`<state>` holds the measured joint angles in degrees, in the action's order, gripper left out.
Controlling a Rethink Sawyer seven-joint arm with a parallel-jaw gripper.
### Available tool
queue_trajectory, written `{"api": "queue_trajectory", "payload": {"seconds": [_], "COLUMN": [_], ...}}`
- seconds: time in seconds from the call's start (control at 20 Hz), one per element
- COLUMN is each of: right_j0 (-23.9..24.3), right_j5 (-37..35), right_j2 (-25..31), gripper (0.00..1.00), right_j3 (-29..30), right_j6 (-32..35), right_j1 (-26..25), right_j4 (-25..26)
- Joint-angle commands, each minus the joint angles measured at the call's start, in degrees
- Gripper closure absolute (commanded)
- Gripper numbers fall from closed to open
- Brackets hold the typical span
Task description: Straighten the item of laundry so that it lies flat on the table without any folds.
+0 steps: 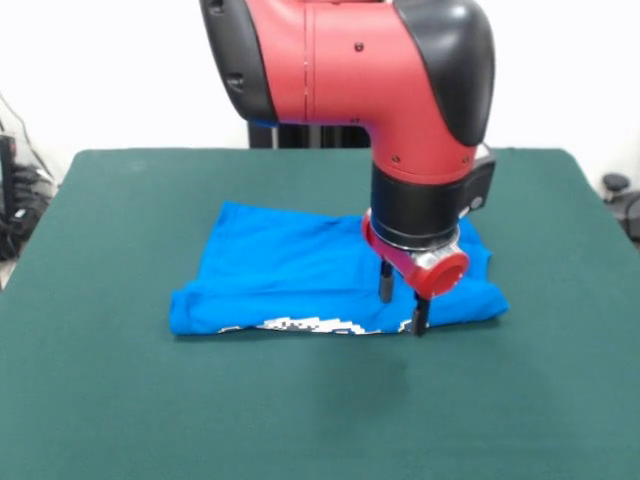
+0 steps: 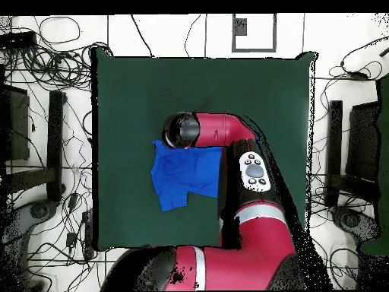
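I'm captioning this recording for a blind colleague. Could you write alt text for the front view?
A red and black robot arm reaches down over a folded bright blue T-shirt on a dark green table, its open pincer at the shirt's front edge. A strip of white pixel-style graphic shows along that edge, so the shirt is not yet flat.

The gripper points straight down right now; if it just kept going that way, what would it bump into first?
Most likely the blue T-shirt: the gripper hangs open over its near folded edge, with the green table beneath. Depth is hard to judge.
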<state>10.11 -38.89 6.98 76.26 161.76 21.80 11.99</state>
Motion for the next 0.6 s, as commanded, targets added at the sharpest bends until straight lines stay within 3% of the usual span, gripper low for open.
{"api": "queue_trajectory", "payload": {"seconds": [0.05,0.6], "right_j0": [-2.72,-6.26], "right_j5": [-1.02,-16.85], "right_j2": [0.92,-1.21], "gripper": [0.00,0.00], "right_j3": [-2.80,-34.45], "right_j6": [3.18,3.44], "right_j1": [-5.74,-22.00], "right_j4": [-1.68,-1.89]}}
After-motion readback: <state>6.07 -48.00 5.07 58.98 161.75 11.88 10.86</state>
